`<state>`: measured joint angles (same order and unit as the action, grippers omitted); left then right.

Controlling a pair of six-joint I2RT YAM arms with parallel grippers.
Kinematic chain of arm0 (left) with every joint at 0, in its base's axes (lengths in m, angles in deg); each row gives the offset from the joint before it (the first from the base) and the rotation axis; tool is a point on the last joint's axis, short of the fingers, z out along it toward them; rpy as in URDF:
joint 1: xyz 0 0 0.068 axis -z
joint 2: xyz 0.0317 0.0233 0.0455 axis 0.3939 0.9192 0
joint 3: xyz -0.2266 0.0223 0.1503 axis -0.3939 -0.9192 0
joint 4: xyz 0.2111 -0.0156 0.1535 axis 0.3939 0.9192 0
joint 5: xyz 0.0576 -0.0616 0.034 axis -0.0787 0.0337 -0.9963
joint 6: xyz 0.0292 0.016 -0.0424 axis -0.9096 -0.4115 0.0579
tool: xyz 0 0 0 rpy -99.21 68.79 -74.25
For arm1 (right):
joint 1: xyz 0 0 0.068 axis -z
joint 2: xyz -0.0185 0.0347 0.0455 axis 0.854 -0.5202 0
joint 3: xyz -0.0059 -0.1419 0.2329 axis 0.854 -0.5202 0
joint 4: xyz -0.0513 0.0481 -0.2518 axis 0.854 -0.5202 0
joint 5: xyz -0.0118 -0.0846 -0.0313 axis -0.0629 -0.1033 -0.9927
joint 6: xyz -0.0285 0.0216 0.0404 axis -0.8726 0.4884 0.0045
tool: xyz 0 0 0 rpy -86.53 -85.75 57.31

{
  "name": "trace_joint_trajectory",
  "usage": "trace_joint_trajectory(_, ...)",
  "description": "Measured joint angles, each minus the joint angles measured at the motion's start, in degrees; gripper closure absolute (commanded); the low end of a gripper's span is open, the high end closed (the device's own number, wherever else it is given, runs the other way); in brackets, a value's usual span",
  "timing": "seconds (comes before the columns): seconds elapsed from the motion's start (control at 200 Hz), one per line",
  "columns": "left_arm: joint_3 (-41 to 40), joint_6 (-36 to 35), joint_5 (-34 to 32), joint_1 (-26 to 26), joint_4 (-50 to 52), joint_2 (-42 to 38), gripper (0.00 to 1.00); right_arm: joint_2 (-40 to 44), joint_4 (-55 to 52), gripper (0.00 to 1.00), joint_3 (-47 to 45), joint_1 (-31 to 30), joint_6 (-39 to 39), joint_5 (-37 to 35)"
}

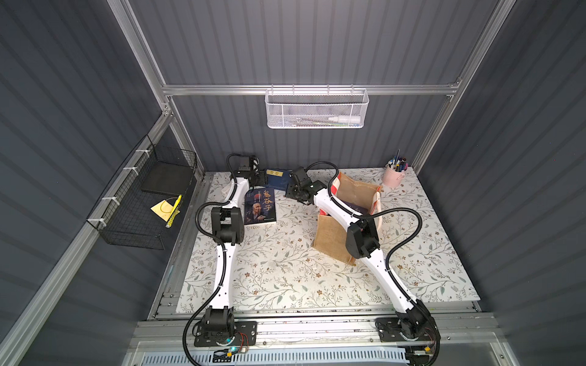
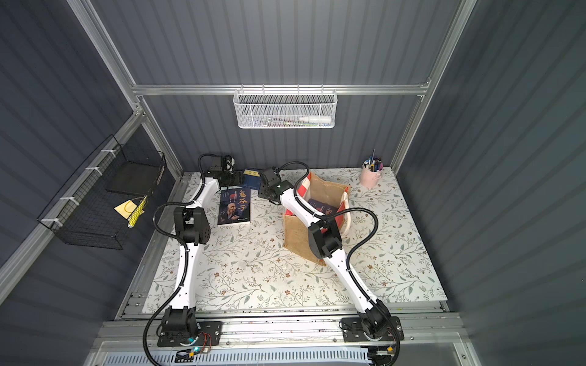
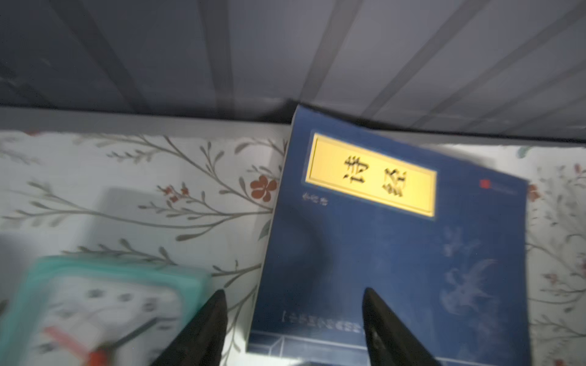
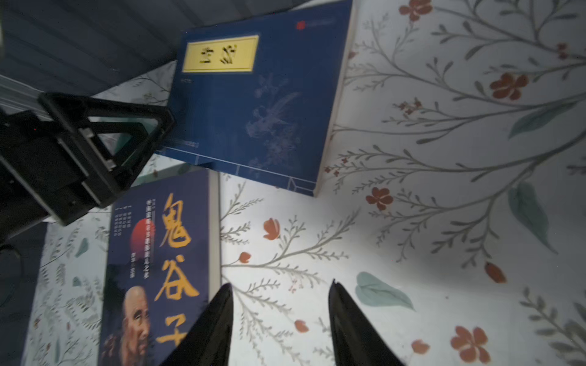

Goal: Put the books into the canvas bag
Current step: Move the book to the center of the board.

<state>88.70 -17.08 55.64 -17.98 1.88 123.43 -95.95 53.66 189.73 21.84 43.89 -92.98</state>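
Two books lie flat by the back wall, a navy book [image 3: 396, 237] and a portrait book [image 4: 158, 269], left of the canvas bag [image 1: 333, 237]. Thin, light, likely slick and floppy, so best pinched at a lifted edge. Left gripper [image 3: 294, 291] and right gripper [image 4: 280, 285] both gape empty at their edges.

Both arms stretch toward the upper centre in both top views: the left arm [image 1: 225, 266] runs up the left side, and the right arm [image 1: 394, 285] slants leftward. The left gripper [image 3: 294, 291] and right gripper [image 4: 280, 283] have their fingers parted, seemingly holding nothing.
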Motion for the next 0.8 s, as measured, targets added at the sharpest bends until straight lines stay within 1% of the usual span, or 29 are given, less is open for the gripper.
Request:
trace_joint_trajectory(0.21,0.1,0.0,-1.7,0.4,-1.8,0.7,0.31,-0.2,5.6,0.47,0.1,0.4,2.4,-3.6)
trace_joint_trajectory(0.335,0.1,0.2,-1.4,0.4,-2.8,0.9,0.31,-0.3,8.2,0.46,0.1,0.6,4.3,-5.1)
trace_joint_trajectory(0.575,0.1,0.6,3.3,0.3,-5.2,1.6,0.31,-2.7,11.7,0.46,0.8,1.9,9.4,-5.6)
trace_joint_trajectory(0.8,-0.2,1.8,8.7,0.3,-6.1,1.7,0.32,-5.9,11.4,0.46,1.6,3.8,12.9,-4.7)
